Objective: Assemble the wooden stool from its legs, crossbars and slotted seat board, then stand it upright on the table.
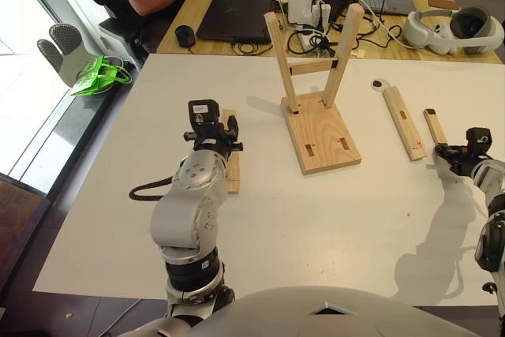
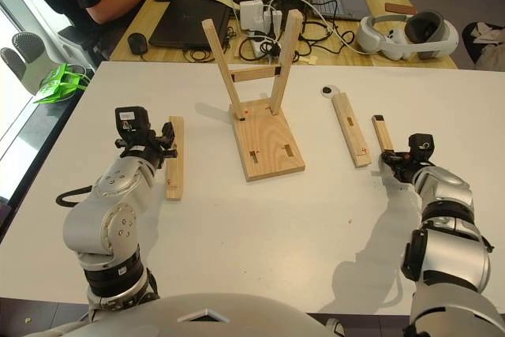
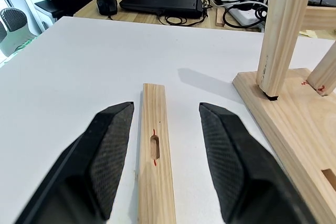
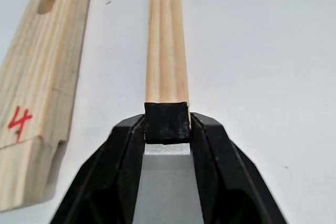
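White table (image 1: 316, 226) filled the head view, with a cluttered desk (image 1: 410, 5) beyond its twelve o'clock edge. Near the middle lay the seat board (image 1: 323, 136), flat, with two upright legs (image 1: 282, 61) plugged into its far end and a fixed crossbar (image 1: 312, 67) joining them. At nine o'clock from the board a loose leg (image 1: 230, 151) lay flat, its long axis running twelve to six. The left gripper (image 1: 225, 133) sat over that leg's far half; it was well above the wood, not touching it. At three o'clock from the board lay a second loose leg (image 1: 404, 122), and just past it a short crossbar (image 1: 434, 126), both pointing roughly eleven to five. The right gripper (image 1: 451, 154) met the short crossbar at its five o'clock end.

From the left wrist, the fingers (image 3: 113, 145) were part open with the loose leg centred below them, its slot in view between the pads, its length running straight ahead. Closing at that height would catch only air, and the left arm was plainly the nearer one.

From the right wrist, the fingers were pressed onto the black-tipped near end of the short crossbar, which stretched straight away from them; the second loose leg lay just beside it, apart.
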